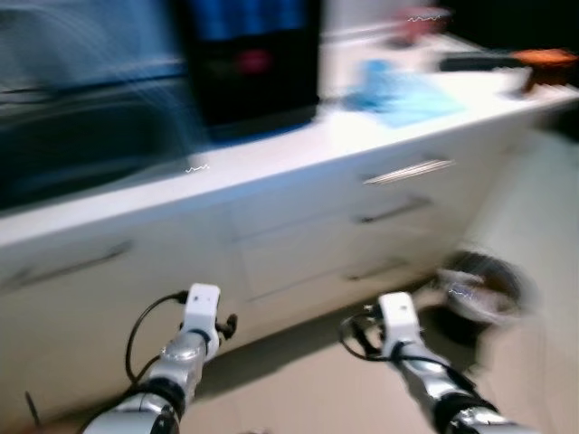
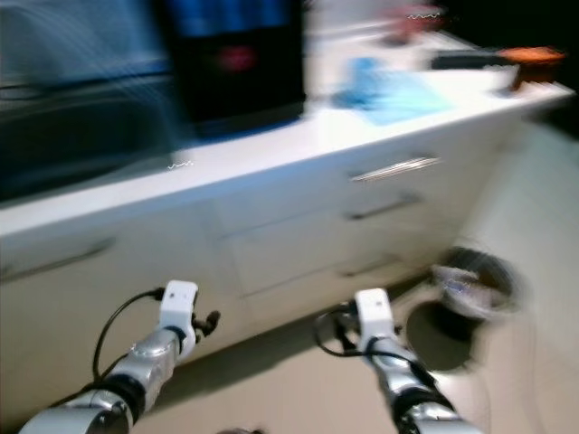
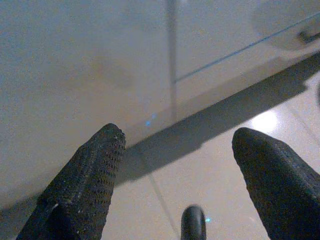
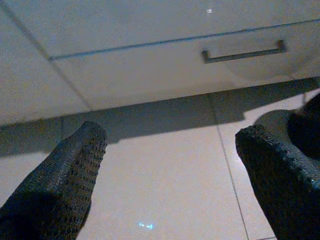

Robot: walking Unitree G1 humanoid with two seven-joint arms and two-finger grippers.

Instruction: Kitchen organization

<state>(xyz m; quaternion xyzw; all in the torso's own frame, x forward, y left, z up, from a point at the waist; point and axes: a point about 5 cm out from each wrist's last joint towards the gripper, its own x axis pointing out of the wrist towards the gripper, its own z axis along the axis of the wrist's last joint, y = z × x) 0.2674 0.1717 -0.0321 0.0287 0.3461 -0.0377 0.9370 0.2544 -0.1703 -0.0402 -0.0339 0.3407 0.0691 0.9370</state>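
Left eye view is smeared with motion blur, so I'm guessing the robot is walking or turning along the white counter [image 1: 271,163] right now, and that's where my worries start. Both arms are down low in front of the drawer fronts [image 1: 380,226], carrying nothing. Left gripper [image 3: 175,165] has its fingers spread wide with only floor tile and cabinet base between them; right gripper [image 4: 165,170] is just as splayed, pointing at the toe-kick below a drawer handle [image 4: 243,53].

Stuff that actually needs organizing seems to sit up on the counter: a blue cloth-looking thing [image 1: 398,95] toward the far end, something orange [image 1: 547,58] beyond it at the corner, a reddish blob [image 1: 421,23] behind. Too blurry to say what they are. A big dark appliance [image 1: 253,59] stands on the counter too.

What could go wrong, imo:
- Down on the floor just off the counter's far end there's a round dark thing [image 1: 479,289], maybe a bowl or bin. If the robot keeps heading that way it could kick it or step in it.
- The open fingers are close to the drawer fronts, so a swing while turning could rap a handle.
- Any reach made while the cameras are this blurred would likely miss.
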